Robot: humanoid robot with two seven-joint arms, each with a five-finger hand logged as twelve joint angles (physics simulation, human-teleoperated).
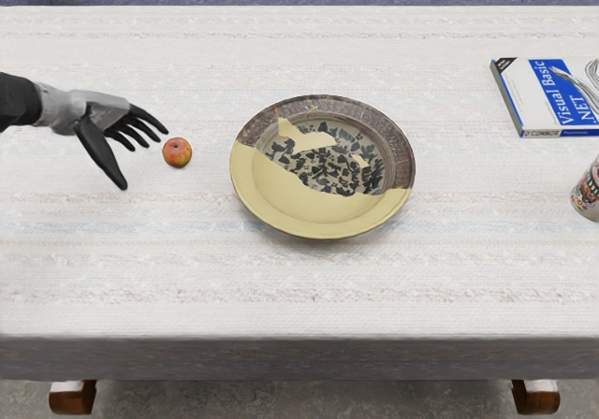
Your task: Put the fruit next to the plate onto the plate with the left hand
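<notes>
Head view shows your left hand spread wide, empty, apple just past its fingertips; nudge it and it may roll toward the plate.

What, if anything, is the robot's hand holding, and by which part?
Nothing is held. The left hand is open, fingers spread, just left of the apple and not gripping it.

In from the left edge comes the left arm, dark sleeve, grey wrist held level. The left hand is wide open, black fingers fanned toward the right, thumb angled down and away. Nothing in its grasp.
</notes>
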